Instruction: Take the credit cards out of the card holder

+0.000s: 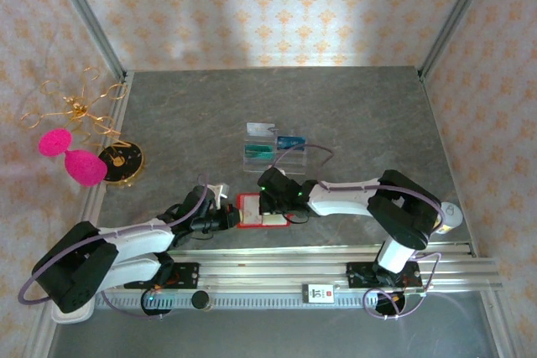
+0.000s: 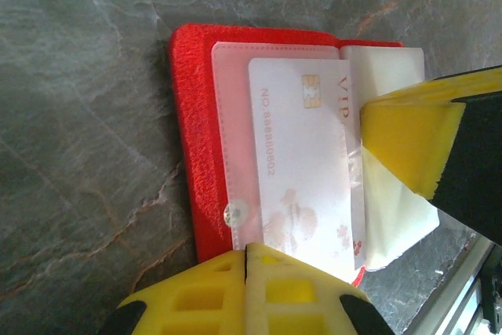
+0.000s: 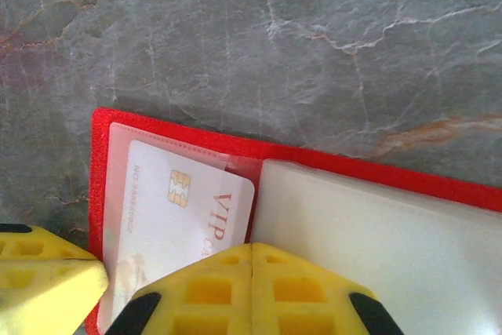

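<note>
Here the grey table (image 1: pixel 361 115) carries the open red card holder (image 2: pixel 192 115) near its front edge. The left gripper (image 2: pixel 245 260) and right gripper (image 3: pixel 251 255), each pressed closed, rest on it, tips meeting the whitish credit card (image 2: pixel 302 170) in its clear sleeve.

What I cannot make out

In the left wrist view my left end effector (image 2: pixel 247 253) covers the 6 o'clock end of the whitish card (image 2: pixel 302 170) and of the card holder (image 2: pixel 192 115). In the right wrist view my right end effector (image 3: pixel 252 249) hides that card's 6 o'clock part, and the card holder runs off frame at 3 and 6 o'clock. From above, the cards (image 1: pixel 289 141) in the clear tray (image 1: pixel 256 129) are too small to read.
</note>
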Motion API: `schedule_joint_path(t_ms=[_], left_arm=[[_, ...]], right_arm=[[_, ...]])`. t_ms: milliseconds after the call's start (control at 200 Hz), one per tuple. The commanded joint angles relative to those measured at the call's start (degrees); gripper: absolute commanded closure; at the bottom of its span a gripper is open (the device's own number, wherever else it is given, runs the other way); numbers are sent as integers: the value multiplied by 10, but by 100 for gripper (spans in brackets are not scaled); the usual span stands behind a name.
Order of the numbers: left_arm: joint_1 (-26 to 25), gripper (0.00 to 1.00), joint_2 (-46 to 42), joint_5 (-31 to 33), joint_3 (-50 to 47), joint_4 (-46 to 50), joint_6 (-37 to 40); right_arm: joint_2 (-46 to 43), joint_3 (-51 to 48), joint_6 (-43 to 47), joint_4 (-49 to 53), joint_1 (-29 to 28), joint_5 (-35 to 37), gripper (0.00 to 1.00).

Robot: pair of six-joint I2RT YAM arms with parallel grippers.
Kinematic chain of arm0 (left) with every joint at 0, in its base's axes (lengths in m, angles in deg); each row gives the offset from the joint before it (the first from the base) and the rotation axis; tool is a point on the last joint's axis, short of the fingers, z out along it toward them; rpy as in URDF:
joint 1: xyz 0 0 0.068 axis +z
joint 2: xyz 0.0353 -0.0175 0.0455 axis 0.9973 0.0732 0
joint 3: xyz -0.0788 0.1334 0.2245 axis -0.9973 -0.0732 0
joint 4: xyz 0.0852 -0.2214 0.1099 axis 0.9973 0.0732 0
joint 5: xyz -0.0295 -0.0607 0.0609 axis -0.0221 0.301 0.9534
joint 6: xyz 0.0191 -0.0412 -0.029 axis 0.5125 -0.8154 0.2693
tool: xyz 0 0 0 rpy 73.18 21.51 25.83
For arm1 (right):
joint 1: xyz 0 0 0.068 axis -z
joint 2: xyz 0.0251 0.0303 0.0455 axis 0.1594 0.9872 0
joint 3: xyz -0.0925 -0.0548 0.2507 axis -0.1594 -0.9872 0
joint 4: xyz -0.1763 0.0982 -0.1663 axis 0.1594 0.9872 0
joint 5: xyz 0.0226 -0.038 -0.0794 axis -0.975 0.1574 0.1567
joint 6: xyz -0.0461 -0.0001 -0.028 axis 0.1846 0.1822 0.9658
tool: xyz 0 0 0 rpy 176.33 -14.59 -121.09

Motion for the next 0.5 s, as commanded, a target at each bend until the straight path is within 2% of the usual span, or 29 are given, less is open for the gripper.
schedule_joint_path(t_ms=[0,65,125,315,496], left_arm=[[-4,100,-15,-7,-1,24,3],[-5,100,-29,-8,3,29,2],[-5,100,-45,-6,12,41,4],[-5,100,-89,12,52,76,16],[-4,100,-44,22,78,68,35]], right_arm=[[-18,1,10,48,-2,26,98],[-38,-8,14,29,-3,18,87],[-52,-9,20,21,-3,15,83],[-57,-1,33,40,-2,13,84],[-46,-13,33,30,-2,-15,93]])
